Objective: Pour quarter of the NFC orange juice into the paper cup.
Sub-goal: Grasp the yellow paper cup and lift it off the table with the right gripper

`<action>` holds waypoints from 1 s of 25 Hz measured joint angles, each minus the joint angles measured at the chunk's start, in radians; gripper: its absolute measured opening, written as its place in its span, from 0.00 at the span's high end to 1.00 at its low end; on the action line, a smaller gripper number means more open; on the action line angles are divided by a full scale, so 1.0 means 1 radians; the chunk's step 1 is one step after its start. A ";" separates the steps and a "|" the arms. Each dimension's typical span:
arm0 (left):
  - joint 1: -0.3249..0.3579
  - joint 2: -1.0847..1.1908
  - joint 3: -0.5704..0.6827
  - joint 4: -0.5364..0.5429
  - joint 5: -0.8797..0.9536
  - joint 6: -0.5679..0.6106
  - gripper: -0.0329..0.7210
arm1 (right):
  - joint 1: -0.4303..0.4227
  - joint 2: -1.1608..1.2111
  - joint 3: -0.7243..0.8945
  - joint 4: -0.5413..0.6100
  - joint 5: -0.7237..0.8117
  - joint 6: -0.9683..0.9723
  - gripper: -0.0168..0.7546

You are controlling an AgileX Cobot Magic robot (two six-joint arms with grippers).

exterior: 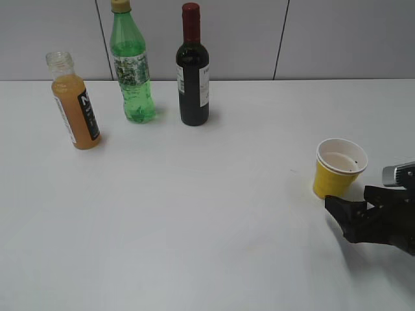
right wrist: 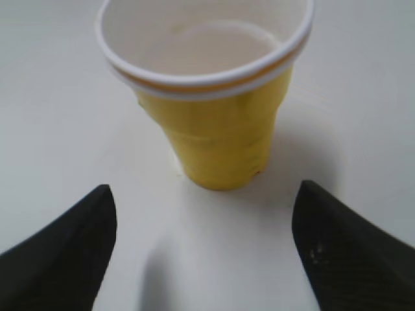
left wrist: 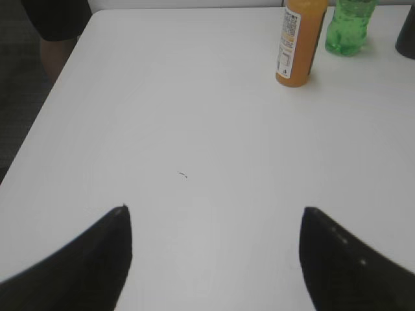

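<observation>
The NFC orange juice (exterior: 74, 107) stands capless at the table's far left; the left wrist view shows it (left wrist: 298, 42) far ahead and to the right. The yellow paper cup (exterior: 338, 168) stands upright and looks empty at the right. My right gripper (exterior: 350, 202) is open just in front of the cup, low over the table. In the right wrist view the cup (right wrist: 214, 129) stands just beyond the open jaws (right wrist: 202, 195), not between them. My left gripper (left wrist: 215, 214) is open and empty over bare table, far from the bottle, and is out of the exterior view.
A green plastic bottle (exterior: 133, 71) and a dark wine bottle (exterior: 192, 71) stand at the back, right of the juice; both show at the top right of the left wrist view (left wrist: 350, 26) (left wrist: 407, 32). The table's left edge (left wrist: 45, 110) is near the left gripper.
</observation>
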 joint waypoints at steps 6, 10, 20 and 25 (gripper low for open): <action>0.000 0.000 0.000 0.000 0.000 0.000 0.18 | 0.000 0.001 -0.047 -0.014 -0.001 0.000 0.12; 0.000 0.000 0.000 0.000 0.000 0.000 0.18 | 0.000 0.001 -0.069 -0.009 -0.001 0.024 0.12; 0.000 0.000 0.000 0.001 0.000 0.001 0.18 | 0.000 0.020 -0.090 -0.021 -0.003 0.045 0.14; 0.000 0.000 0.000 0.001 0.000 0.001 0.18 | 0.000 0.074 -0.091 -0.022 -0.003 0.046 0.14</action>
